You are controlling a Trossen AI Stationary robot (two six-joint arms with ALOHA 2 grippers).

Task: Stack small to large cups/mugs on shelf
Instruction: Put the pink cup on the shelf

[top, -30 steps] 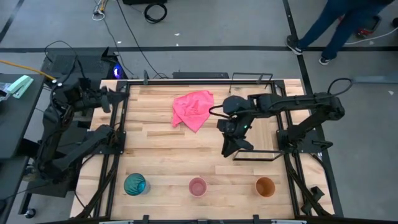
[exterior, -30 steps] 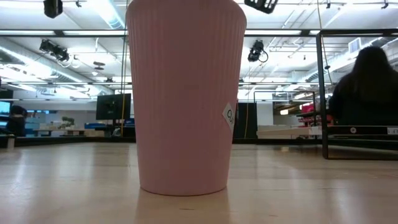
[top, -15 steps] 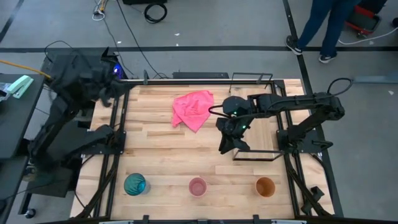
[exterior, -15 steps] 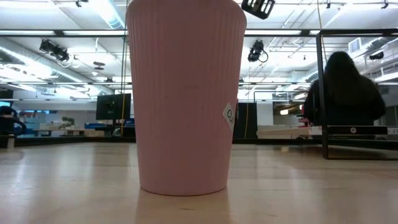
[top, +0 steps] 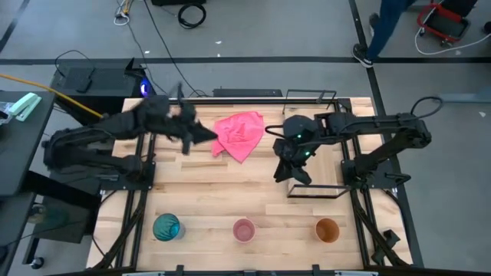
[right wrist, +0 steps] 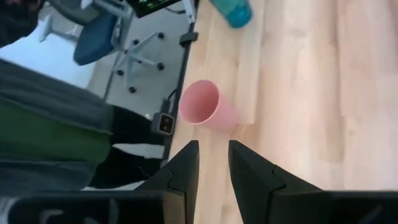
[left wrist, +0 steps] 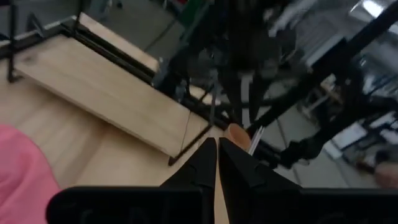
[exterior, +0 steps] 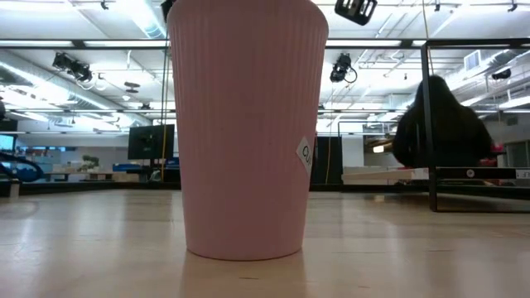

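Worktop (top: 192, 192): pale-wood planks, seen from above with both arms reaching over it
Left tool (top: 205, 135): stretched in from the left side toward the middle of the far half, its tip just beside the pink cloth; fingers (left wrist: 202, 163) pressed together, nothing between them
Right tool (top: 295, 175): over the right half of the worktop, at the near end of the shelf, pointing down toward the front row of cups; fingers (right wrist: 185, 163) stand apart with a clear gap and nothing held
Shelf (top: 318, 146): light-wood board on the right half of the worktop, partly hidden under the right arm; black wire frame visible at its far and near ends; no cup on it
Teal cup (top: 166, 227): upright near the front edge, leftmost of the row
Pink cup (top: 244, 230): upright near the front edge, in the middle of the row, well apart from its neighbours; it fills the centre of the low view (exterior: 247, 124), ribbed wall and a small sticker showing
Orange cup (top: 327, 229): upright near the front edge, rightmost of the row, in front of the shelf's near end
Pink cloth (top: 239, 135): crumpled on the far middle of the worktop, between the two tools
Person (exterior: 441, 131): dark figure in the room behind the worktop, at the right of the low view
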